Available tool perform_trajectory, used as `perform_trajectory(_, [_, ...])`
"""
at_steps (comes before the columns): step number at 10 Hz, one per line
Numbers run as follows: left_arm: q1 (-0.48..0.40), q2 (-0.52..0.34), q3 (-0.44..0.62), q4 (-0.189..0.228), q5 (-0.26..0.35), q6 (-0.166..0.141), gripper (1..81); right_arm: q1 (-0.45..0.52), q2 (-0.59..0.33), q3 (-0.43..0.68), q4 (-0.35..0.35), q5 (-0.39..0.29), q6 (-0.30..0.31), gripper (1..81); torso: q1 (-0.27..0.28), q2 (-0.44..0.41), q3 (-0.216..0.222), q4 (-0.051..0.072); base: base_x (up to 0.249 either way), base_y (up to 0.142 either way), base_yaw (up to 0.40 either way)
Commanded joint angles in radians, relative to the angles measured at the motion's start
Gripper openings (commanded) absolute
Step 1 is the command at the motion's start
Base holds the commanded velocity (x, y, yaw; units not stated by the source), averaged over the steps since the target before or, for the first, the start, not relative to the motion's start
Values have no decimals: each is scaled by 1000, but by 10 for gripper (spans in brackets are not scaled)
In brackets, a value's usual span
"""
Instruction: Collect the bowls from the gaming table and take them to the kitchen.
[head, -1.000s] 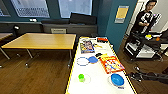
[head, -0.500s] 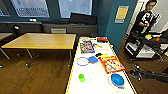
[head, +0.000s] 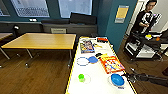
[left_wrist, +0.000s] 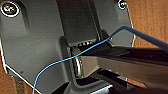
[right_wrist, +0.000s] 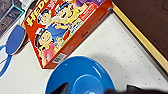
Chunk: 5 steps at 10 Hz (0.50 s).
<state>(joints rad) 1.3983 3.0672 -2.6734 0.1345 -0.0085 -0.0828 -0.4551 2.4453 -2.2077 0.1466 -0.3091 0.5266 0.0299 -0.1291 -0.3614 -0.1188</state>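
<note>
The right gripper (head: 130, 77) hovers at the edge of the gaming table (head: 100, 86), just beside the blue bowl (head: 117, 79); whether its fingers are open or closed cannot be told. In the right wrist view the blue bowl (right_wrist: 80, 77) lies right under the gripper on the white tabletop, with a red box (right_wrist: 62, 30) just beyond it. Farther across the table stands the green bowl (head: 81, 77).

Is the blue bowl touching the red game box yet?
Apart. The head view shows white tabletop between the blue bowl and the red game box; the right wrist view shows that gap too.
</note>
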Motion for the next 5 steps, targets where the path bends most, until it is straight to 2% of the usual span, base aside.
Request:
perform_trajectory(1, [-29,12,6,-9,59,-2,811,135,-27,-64,21,-13,10,811,0,0,0,0,0,0,0])
perform_trajectory(5, [-29,12,7,-7,59,-2,811,115,-18,-67,19,-7,9,811,0,0,0,0,0,0,0])
